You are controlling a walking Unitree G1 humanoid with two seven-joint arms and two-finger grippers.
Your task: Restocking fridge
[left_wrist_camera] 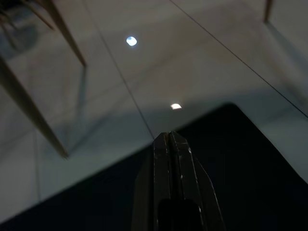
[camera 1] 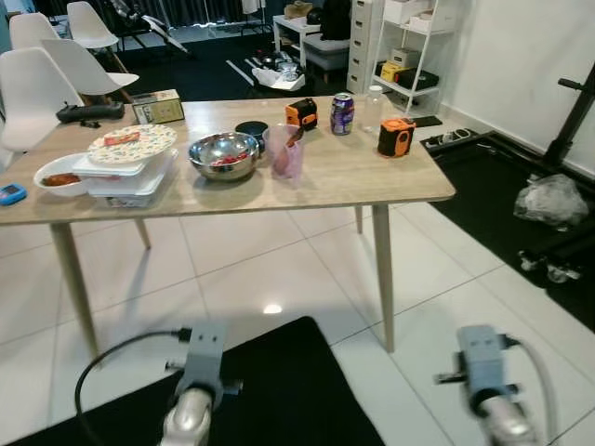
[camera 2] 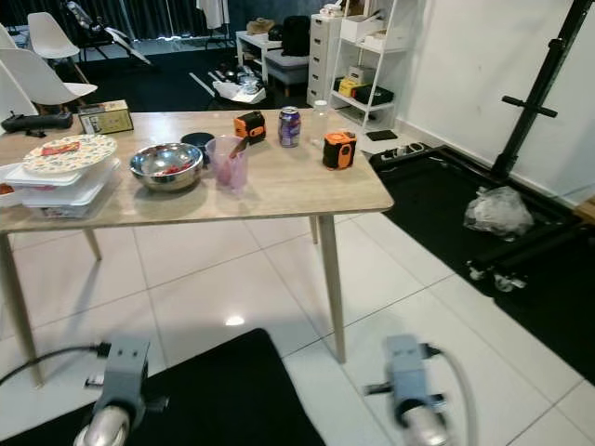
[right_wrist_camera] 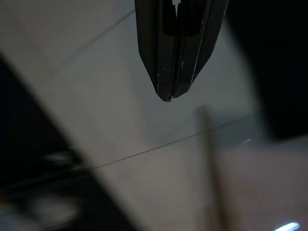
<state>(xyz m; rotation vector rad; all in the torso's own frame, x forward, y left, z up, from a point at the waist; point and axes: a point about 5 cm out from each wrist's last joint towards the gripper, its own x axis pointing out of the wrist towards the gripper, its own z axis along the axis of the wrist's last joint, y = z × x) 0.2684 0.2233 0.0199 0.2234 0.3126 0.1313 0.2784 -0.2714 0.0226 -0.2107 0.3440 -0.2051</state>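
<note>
Both arms hang low over the floor, left hand (left_wrist_camera: 169,139) and right hand (right_wrist_camera: 171,94) each pressed together, holding nothing. The groceries sit ahead, up on the desk (camera 1: 372,177): soda can (camera 1: 342,113) at the back, right of centre, nearer the right arm, steel bowl (camera 1: 223,154) centre.
</note>
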